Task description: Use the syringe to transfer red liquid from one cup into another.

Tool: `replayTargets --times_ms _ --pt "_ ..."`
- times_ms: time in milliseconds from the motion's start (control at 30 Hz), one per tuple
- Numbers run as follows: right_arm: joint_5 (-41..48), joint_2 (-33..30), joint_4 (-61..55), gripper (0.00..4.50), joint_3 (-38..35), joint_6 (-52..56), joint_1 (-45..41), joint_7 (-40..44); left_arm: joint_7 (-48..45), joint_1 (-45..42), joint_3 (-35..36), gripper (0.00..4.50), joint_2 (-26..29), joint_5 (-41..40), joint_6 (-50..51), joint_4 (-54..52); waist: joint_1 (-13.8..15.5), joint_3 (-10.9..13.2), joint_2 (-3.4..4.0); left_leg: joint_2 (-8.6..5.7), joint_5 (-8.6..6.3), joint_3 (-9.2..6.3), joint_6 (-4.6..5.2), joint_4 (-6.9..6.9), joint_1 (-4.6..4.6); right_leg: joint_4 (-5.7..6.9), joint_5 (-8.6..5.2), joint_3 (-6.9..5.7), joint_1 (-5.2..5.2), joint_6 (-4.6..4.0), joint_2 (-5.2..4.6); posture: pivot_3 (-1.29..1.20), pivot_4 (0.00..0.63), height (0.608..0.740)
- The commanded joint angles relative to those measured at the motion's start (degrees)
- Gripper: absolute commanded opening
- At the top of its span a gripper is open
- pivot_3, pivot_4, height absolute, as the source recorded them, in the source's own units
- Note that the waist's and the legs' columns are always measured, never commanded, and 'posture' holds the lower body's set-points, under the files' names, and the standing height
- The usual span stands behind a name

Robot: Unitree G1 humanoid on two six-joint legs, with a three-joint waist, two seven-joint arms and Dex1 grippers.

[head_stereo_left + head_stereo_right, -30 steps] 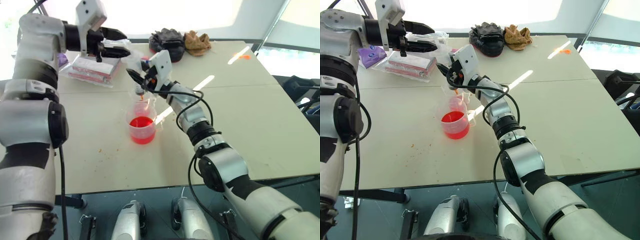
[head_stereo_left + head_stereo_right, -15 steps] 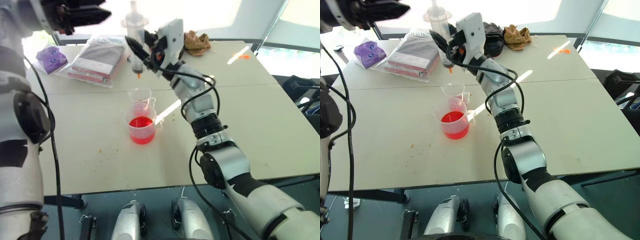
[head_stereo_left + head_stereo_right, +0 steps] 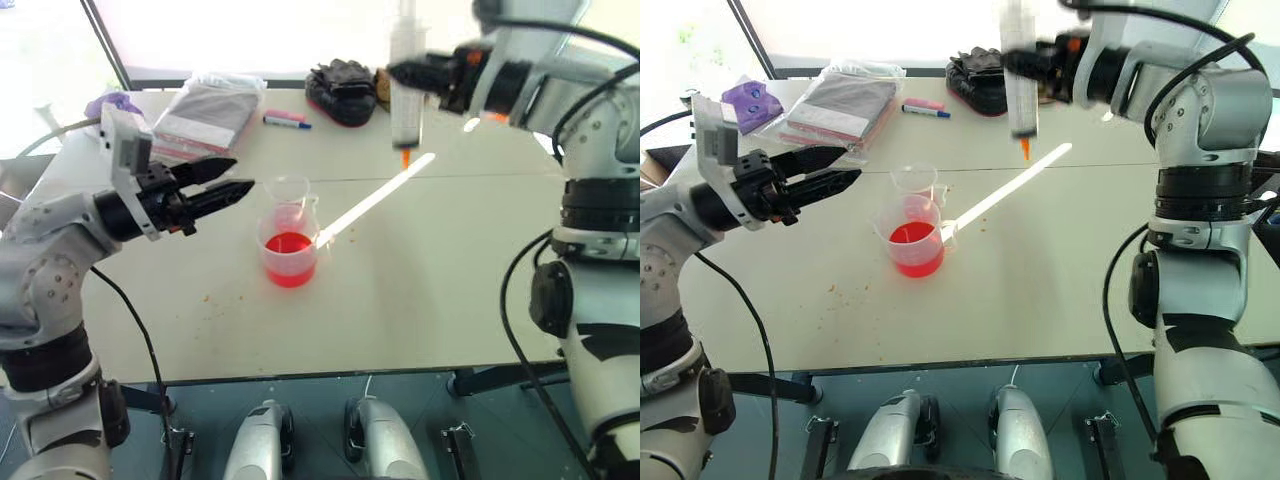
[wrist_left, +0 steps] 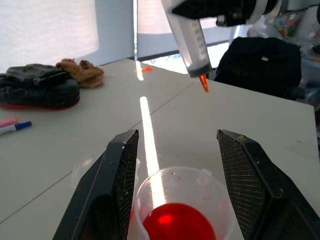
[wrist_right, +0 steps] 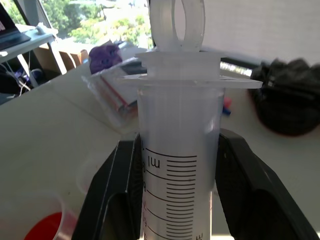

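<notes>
My right gripper (image 3: 412,73) is shut on the syringe (image 3: 407,105), holding it upright in the air with its orange tip (image 3: 1025,150) down, to the right of and beyond both cups. The barrel (image 5: 180,170) looks clear. On the table stands the wider beaker (image 3: 291,262) holding red liquid (image 3: 291,245), with the narrower cup (image 3: 288,191) just behind it and touching or nearly so. Left of the beaker, my left gripper (image 3: 241,174) points level at it and is open; in the left wrist view the beaker (image 4: 180,192) sits between its fingers (image 4: 118,185).
At the back of the table lie a pink pen, a white pen with a blue cap, a plastic bag of packets (image 3: 205,112), black gloves (image 3: 340,86), a brown cloth (image 4: 80,70) and a purple object (image 3: 752,100). A strip of sunlight (image 3: 370,200) crosses the table right of the cups.
My right gripper has carried the syringe up and to the right, away from the cups. My left arm has come from nearer the back to beside the beaker.
</notes>
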Motion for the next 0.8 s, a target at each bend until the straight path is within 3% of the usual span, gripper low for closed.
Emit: replayTargets --times_ms 33,200,367,433,467,567,800 --pt "2.74 -2.80 -1.40 1.47 4.09 11.22 6.55 4.54 5.59 3.77 2.95 2.58 0.78 -4.39 2.59 -6.91 0.15 0.01 -0.06 0.00 0.00 0.00 0.00 0.00 0.04 0.00 -0.03 0.00 0.04 -0.03 0.00 0.00 0.150 0.740" --pt "-1.63 2.08 4.66 1.47 3.55 8.29 11.91 -0.67 11.53 6.34 2.13 2.58 -0.45 -6.49 1.35 -7.82 0.07 0.03 0.02 -0.02 0.02 0.13 -0.02 0.06 -0.11 0.05 0.00 0.11 -0.23 0.01 0.10 0.00 0.150 0.740" --pt "-4.10 6.55 11.37 1.47 1.53 6.23 10.77 -4.56 14.52 7.37 0.58 2.58 -0.66 -7.66 -0.45 -7.14 0.21 0.02 0.00 0.00 0.03 0.11 -0.03 0.06 -0.09 0.04 0.00 0.12 -0.19 0.02 0.20 0.00 0.150 0.740" --pt "-4.77 7.99 13.70 2.49 0.98 5.70 10.34 -5.47 15.27 8.77 0.12 2.58 -0.49 -8.27 -0.61 -7.73 0.21 0.01 -0.02 0.00 0.03 0.12 -0.03 0.06 -0.09 0.02 0.00 0.12 -0.17 0.02 0.20 0.00 0.150 0.740" --pt "-5.07 8.40 14.40 2.76 0.82 5.58 10.24 -5.69 15.62 9.29 -0.01 2.58 -0.36 -8.70 -0.72 -7.89 0.20 0.01 -0.02 0.00 0.03 0.12 -0.03 0.06 -0.09 0.02 0.00 0.12 -0.17 0.02 0.20 0.00 0.150 0.740" --pt "-5.98 8.73 15.34 4.38 0.74 5.46 10.42 -6.01 16.39 10.60 -0.71 2.58 0.06 -9.76 -1.21 -8.12 0.22 0.01 -0.02 0.00 0.03 0.11 -0.03 0.06 -0.10 0.03 0.00 0.12 -0.19 0.02 0.19 0.00 0.150 0.740" --pt "-6.30 6.83 10.68 4.45 -1.06 4.00 10.33 -5.61 18.86 12.10 -0.54 2.58 0.45 -11.53 -2.05 -7.09 0.22 0.01 -0.01 0.00 0.03 0.10 -0.04 0.06 -0.11 0.00 0.00 0.12 -0.20 0.01 0.19 0.00 0.150 0.740"
